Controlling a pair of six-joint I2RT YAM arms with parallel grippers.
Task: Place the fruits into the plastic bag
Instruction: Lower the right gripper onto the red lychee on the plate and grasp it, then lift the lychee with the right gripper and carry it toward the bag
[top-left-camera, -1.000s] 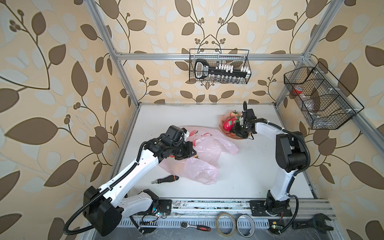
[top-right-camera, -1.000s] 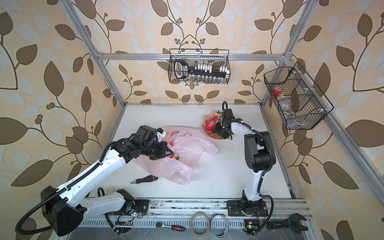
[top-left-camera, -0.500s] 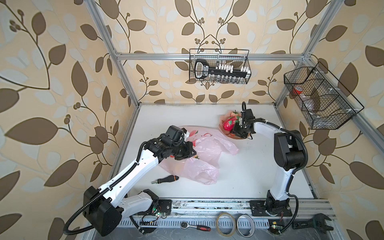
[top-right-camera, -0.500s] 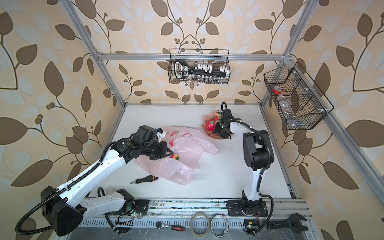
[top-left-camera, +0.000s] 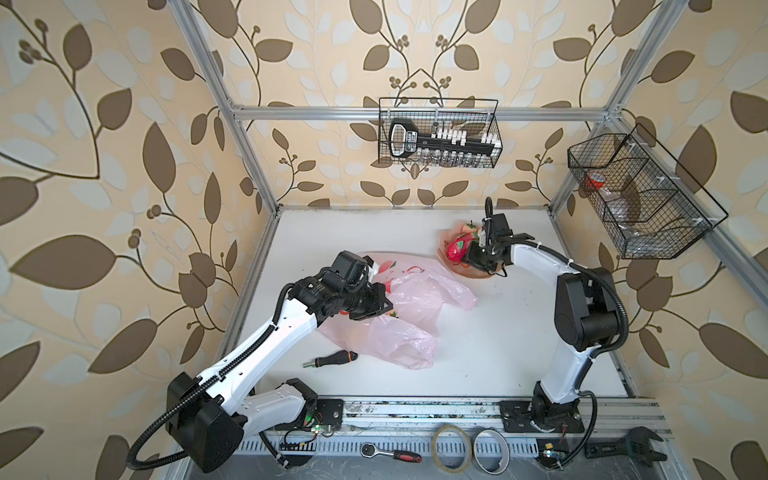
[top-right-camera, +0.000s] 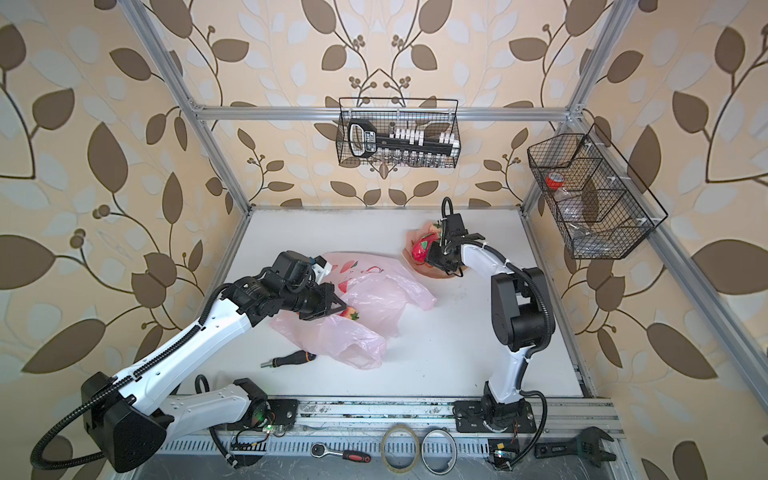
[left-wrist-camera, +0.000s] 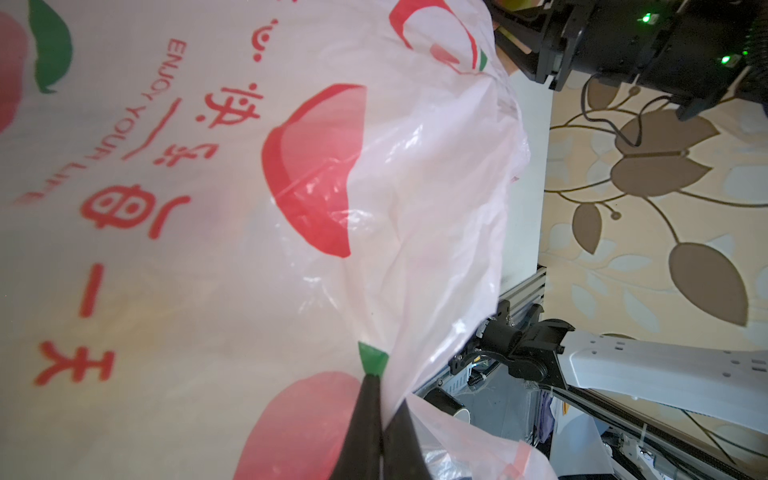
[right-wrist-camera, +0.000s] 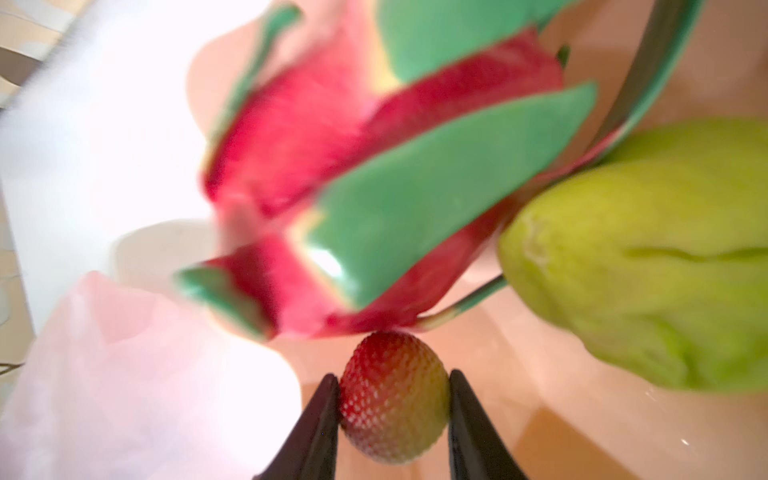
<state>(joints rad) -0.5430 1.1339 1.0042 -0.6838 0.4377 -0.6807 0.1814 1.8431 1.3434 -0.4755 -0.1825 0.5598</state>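
White tabletop (top-left-camera: 498, 332), leaf-patterned walls (top-left-camera: 332, 50): left gripper (left-wrist-camera: 382, 395) pinches the plastic bag (left-wrist-camera: 208, 249), right gripper (right-wrist-camera: 392, 374) clamps a strawberry (right-wrist-camera: 392, 411)

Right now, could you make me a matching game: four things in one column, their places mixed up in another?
Things:
1. small red toy strawberry
2. thin pale-pink plastic bag
3. black-handled screwdriver
4. green toy pear

Places:
A. on the white table, ungripped
B. clamped in the right gripper
C. loose on the peach-coloured plate
D. pinched by the left gripper

Pairs: 1-B, 2-D, 3-A, 4-C
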